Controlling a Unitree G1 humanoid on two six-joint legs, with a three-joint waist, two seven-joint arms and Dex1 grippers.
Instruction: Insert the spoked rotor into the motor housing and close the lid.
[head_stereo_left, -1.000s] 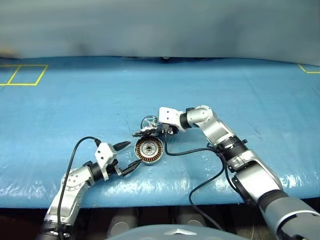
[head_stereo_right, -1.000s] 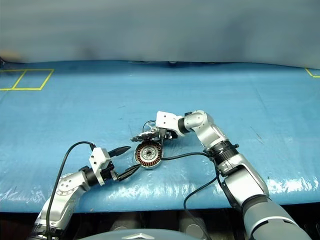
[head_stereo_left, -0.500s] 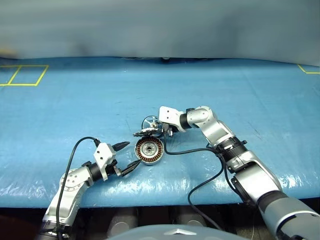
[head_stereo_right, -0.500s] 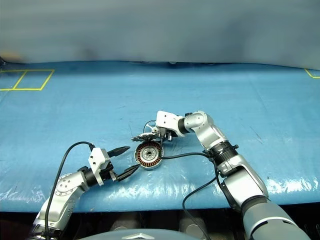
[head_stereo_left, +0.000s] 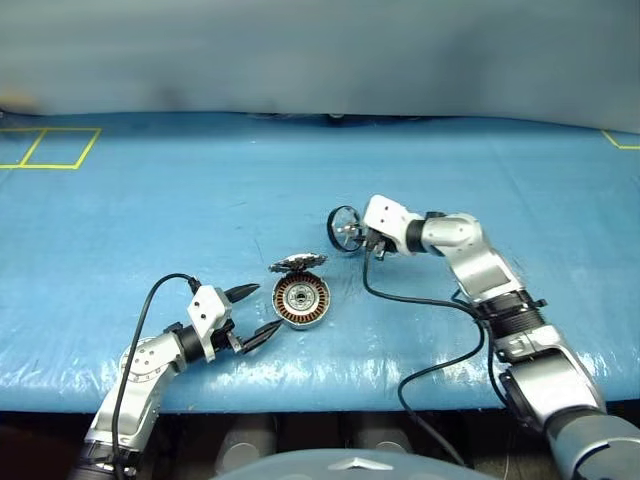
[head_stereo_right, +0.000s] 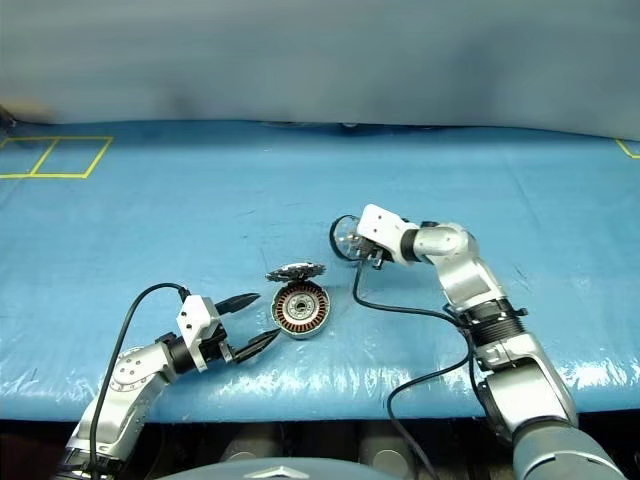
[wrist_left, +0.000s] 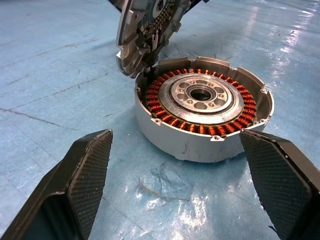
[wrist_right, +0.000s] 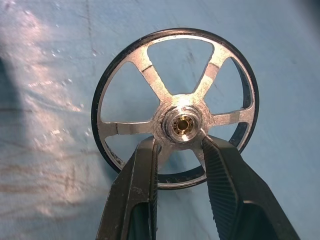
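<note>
My right gripper (wrist_right: 180, 142) is shut on the hub of the spoked rotor (wrist_right: 150, 80), a black ring with silvery spokes, held upright just off the blue table to the right of and behind the motor housing (head_stereo_left: 300, 302). The housing lies flat with its copper windings (wrist_left: 165, 117) showing. Its lid (head_stereo_left: 297, 264) stands tilted open at the far edge, jagged inner face toward the housing. My left gripper (head_stereo_left: 258, 312) stands open just left of the housing, with one finger (wrist_left: 75, 190) on each side of it in the left wrist view and nothing touching.
The table is covered in blue sheeting (head_stereo_left: 150, 220). Yellow tape squares (head_stereo_left: 50, 148) mark the far left, and a yellow corner (head_stereo_left: 620, 140) marks the far right. My right arm's black cable (head_stereo_left: 420, 300) loops over the table right of the housing. The front edge runs close below.
My right gripper has closed on the rotor's hub and carried it to the right and slightly up, away from behind the lid. The left arm, housing and lid have not moved.
</note>
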